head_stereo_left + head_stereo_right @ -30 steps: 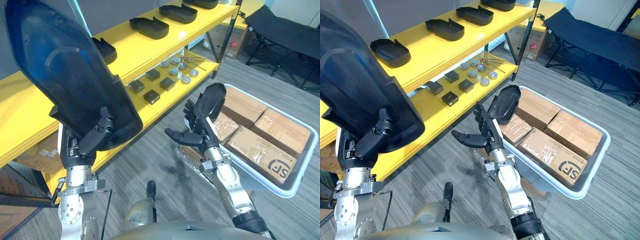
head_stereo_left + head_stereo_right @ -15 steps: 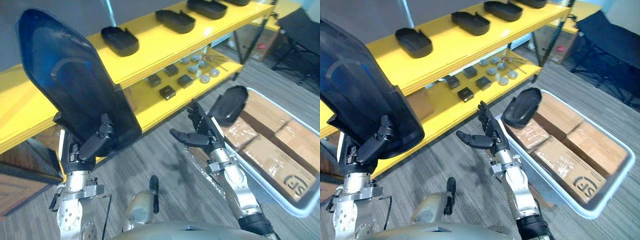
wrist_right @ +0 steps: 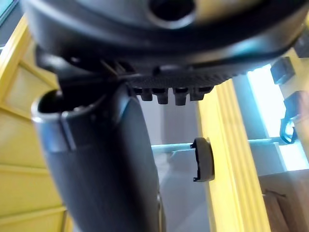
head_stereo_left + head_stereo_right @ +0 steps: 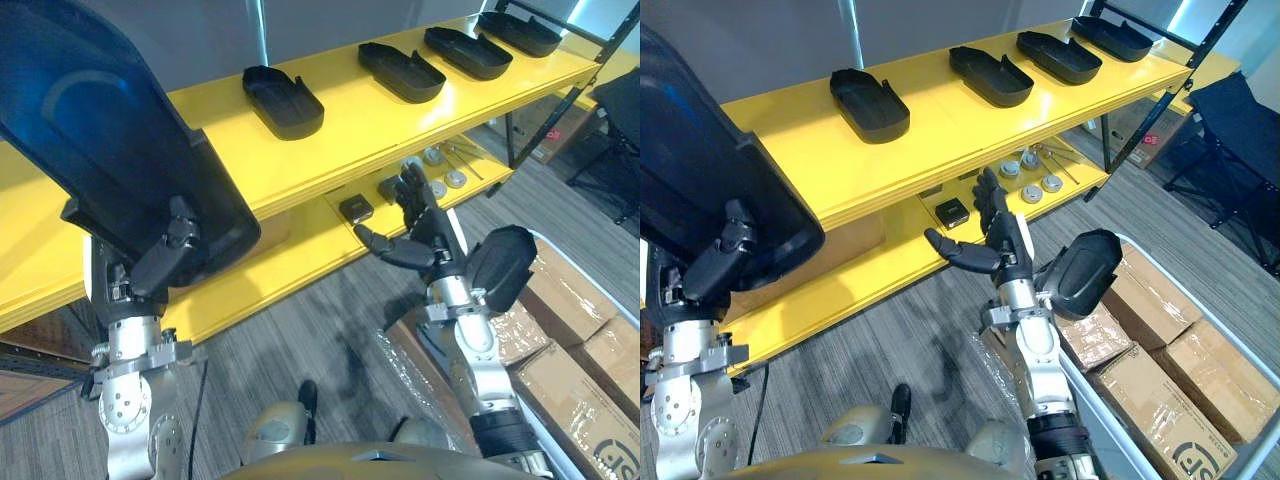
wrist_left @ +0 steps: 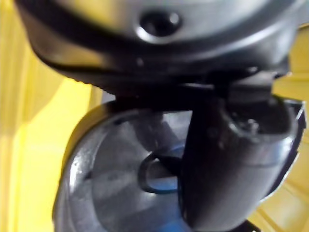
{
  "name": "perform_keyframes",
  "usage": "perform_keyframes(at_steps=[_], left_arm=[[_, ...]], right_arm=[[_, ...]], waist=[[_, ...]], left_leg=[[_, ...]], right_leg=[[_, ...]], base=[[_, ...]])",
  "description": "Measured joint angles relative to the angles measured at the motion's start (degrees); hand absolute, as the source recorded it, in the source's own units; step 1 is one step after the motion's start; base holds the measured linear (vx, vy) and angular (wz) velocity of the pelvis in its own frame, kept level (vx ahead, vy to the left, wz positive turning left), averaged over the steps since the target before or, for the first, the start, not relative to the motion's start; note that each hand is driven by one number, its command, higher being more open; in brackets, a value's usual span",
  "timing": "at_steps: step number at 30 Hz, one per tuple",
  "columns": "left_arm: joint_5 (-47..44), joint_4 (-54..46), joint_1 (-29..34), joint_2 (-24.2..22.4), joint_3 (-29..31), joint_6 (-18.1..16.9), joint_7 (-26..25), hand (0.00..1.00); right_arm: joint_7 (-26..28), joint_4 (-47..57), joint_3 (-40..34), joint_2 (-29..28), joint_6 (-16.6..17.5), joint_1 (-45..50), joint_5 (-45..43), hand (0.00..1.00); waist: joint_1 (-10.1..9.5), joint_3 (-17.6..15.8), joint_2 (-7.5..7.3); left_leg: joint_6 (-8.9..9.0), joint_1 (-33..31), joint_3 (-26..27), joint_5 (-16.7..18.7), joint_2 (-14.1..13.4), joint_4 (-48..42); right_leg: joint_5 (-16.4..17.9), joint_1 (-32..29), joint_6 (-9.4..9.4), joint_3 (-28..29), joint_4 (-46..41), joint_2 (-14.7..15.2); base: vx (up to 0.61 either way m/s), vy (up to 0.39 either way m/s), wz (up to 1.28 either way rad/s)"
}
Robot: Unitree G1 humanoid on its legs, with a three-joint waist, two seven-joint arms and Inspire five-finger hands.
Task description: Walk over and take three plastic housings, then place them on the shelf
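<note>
left hand (image 4: 150, 270) gripping housing (image 4: 110, 170), thumb curling on its rim, long axis standing near upright before shelf (image 4: 345, 115) left end; bare top lying just ahead-right, left hand nearer; right hand (image 4: 425, 235) spreading wide, empty, held out idle before shelf

Storage corner of a workshop or small-parts warehouse. A long yellow shelf (image 4: 930, 118) of steel racking carries identical black plastic housings (image 4: 990, 76) spaced in a row on its upper board. Its lower board holds small round metal parts (image 4: 1032, 190) and black blocks (image 4: 953, 211). Taped cardboard cartons (image 4: 1145, 300) stand in a white plastic bin on the grey plank floor (image 4: 890, 340) before the shelf. A folding cot (image 4: 1240, 110) stands past its far end.
</note>
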State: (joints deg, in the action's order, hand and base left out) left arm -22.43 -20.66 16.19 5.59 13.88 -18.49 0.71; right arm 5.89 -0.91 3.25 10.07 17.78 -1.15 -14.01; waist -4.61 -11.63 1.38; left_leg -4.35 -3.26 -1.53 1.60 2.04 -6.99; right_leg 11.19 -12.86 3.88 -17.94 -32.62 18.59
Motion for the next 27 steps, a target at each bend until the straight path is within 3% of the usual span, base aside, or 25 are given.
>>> perform_keyframes(at_steps=[2,3,4,5,6,7,9,12,17,20,23,25,27], left_arm=[[0.0,2.3,0.0,0.0,-0.1,0.0,-1.0,0.0],[0.0,2.7,0.0,0.0,0.0,0.0,-1.2,0.0],[-0.1,2.9,0.0,0.0,0.1,0.0,-1.4,0.0],[-0.8,3.1,0.0,-0.3,0.0,0.1,-1.4,0.0],[-1.8,3.3,0.5,-1.5,-0.8,0.5,-1.3,0.0],[-2.0,3.3,1.0,-2.2,-1.3,0.6,-1.1,0.0],[-2.4,3.2,1.7,-3.6,-3.4,1.0,0.6,0.0],[-2.4,3.1,1.7,-3.5,-6.9,1.0,3.5,0.0],[-2.3,3.1,2.5,-2.7,-9.0,1.1,3.7,0.0],[-2.3,1.8,3.9,-2.2,-9.0,1.1,3.7,0.0],[-1.9,2.1,4.3,-1.7,-9.1,1.1,3.1,0.0],[-1.8,2.4,4.3,-1.3,-8.6,1.1,2.9,0.0],[0.0,2.6,3.4,-1.2,-8.7,1.1,1.2,0.0]], right_arm=[[1.2,2.0,-0.8,1.0,0.0,1.0,-1.0,1.0],[1.8,2.8,-1.2,1.1,0.0,1.2,-1.0,1.0],[3.1,4.4,-1.8,1.4,0.0,1.5,-1.6,1.0],[4.3,4.9,-2.2,1.8,0.0,1.2,-2.8,1.0],[4.5,4.8,-2.5,3.0,-0.1,1.0,-3.1,1.0],[4.5,4.5,-2.6,3.6,-0.1,0.8,-3.3,1.0],[4.5,3.4,-4.4,5.4,-1.1,0.7,-5.5,1.0],[3.1,2.8,-7.3,5.4,-1.2,0.9,-5.5,1.0],[3.1,2.9,-7.0,3.3,-0.3,1.4,-4.4,1.0],[3.5,3.0,-7.0,2.5,0.2,3.2,-5.2,1.0],[4.1,3.0,-7.0,2.5,0.7,4.3,-5.7,1.0],[5.4,3.0,-6.2,2.6,1.6,3.8,-5.8,1.0],[6.5,3.1,-4.8,3.0,2.4,1.7,-7.0,1.0]], waist=[[0.64,0.2,-0.3],[0.62,0.3,-0.42],[0.63,1.1,-1.7],[0.57,1.7,-3.0],[0.61,2.0,-1.99],[0.46,2.3,-0.93],[0.76,3.3,1.14],[1.79,3.3,1.27],[0.99,3.0,0.06],[1.48,3.0,0.01],[1.75,1.7,0.43],[1.58,1.5,0.73],[1.81,1.3,1.29]], left_leg=[[1.42,1.8,-3.4,1.1,0.5,0.1],[1.92,1.9,-4.3,1.4,0.7,0.1],[2.72,1.6,-5.8,2.0,1.6,0.2],[3.51,1.5,-3.1,2.8,1.2,0.0],[4.59,1.4,2.5,3.3,-1.5,-1.7],[5.43,0.5,5.3,3.7,-3.5,-3.1],[6.55,-1.3,16.8,2.7,-8.4,-4.8],[5.56,0.0,23.8,-0.7,-9.4,-0.7],[5.34,2.8,24.0,-1.7,-8.0,2.4],[4.81,2.4,24.5,0.5,-7.7,-0.1],[3.31,-1.8,23.6,5.6,-9.9,-16.2],[3.05,-2.3,24.7,5.8,-10.5,-17.9],[3.25,-2.6,24.5,5.6,-10.2,-16.0]], right_leg=[[-1.2,0.2,1.84,1.7,5.7,-1.4],[-1.3,0.7,1.8,1.9,7.3,-1.9],[-1.2,2.8,1.45,1.0,10.8,-2.3],[-3.9,6.1,1.14,-0.8,15.5,-2.3],[-7.7,8.3,0.89,-4.1,17.1,-2.6],[-7.6,9.1,0.6,-5.7,17.3,-3.3],[-6.9,12.0,-0.62,-12.4,18.0,-4.7],[-6.6,14.7,-1.01,-17.7,17.6,-4.7],[-6.4,15.9,-1.34,-17.9,16.8,-3.9],[-6.2,16.2,-1.11,-17.4,16.8,-3.5],[-4.5,19.4,1.07,-15.1,17.9,-2.7],[-4.3,19.9,1.3,-12.7,20.0,-2.7],[-3.9,17.7,2.73,-11.1,19.8,-2.7]], base=[[0.2,-0.21,0.81],[0.21,-0.282,0.93],[0.22,-0.332,1.07],[0.27,-0.41,1.35],[0.23,-0.331,1.09],[0.23,-0.274,0.97],[0.22,-0.218,1.2],[0.17,-0.127,1.14],[0.1,0.024,0.12],[0.03,0.056,-0.05],[-0.02,0.094,-0.12],[-0.07,0.125,-0.32],[-0.12,0.066,-0.25]])
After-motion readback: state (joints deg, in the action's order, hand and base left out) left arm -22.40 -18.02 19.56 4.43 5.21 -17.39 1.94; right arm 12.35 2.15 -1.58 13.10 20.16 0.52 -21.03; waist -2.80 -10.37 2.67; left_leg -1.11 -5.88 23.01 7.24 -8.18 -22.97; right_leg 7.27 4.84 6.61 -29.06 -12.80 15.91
